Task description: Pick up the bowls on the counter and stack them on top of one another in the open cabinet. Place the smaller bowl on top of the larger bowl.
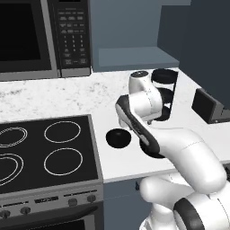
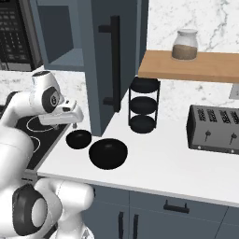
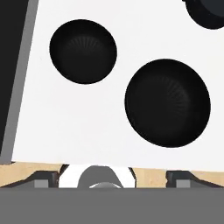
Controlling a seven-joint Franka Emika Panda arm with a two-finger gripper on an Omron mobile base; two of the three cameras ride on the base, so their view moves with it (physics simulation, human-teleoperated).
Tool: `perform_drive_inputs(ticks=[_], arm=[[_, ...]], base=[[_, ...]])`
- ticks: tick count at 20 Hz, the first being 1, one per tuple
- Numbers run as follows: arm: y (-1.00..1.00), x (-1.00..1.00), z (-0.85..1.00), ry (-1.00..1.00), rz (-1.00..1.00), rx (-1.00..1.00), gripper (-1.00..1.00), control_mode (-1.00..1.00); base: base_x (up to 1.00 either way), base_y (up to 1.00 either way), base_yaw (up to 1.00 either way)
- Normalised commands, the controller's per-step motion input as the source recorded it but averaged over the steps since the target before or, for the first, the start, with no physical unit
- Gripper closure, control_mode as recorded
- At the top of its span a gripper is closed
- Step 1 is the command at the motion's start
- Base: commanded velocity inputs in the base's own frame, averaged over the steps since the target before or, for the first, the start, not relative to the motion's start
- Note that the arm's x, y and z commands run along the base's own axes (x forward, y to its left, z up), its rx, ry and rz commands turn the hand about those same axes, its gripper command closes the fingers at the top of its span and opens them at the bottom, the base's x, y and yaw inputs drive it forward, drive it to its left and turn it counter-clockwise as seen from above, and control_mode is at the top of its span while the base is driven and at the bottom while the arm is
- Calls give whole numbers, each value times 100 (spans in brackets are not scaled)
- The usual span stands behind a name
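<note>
Both bowls sit upright near the counter (image 2: 177, 163) front edge, smaller bowl (image 2: 78, 138) left of and just beside larger bowl (image 2: 108, 153), cabinet (image 1: 134, 57) shelf bare, gripper (image 2: 77, 117) hovering above, grasp unreadable, presumably choosing the larger first.

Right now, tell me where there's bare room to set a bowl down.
The cabinet shelf floor is bare. On the counter, the widest free patch lies between the larger bowl and the toaster. It is crowded where the smaller bowl, the larger bowl and the wire stand sit by the cabinet door.
</note>
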Motion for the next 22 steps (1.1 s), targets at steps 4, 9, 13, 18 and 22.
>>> perform_drive_inputs(ticks=[4,9,13,18,22], arm=[[98,56,-93,6,10,-5,-100,-100],[45,86,-69,6,5,-15,-100,-100],[18,53,-56,0,1,-9,-100,-100],[0,55,-51,0,0,-4,-100,-100],[0,39,-46,0,0,0,-100,-100]], base=[[0,0,0],[0,0,0],[0,0,0],[0,0,0],[0,0,0]])
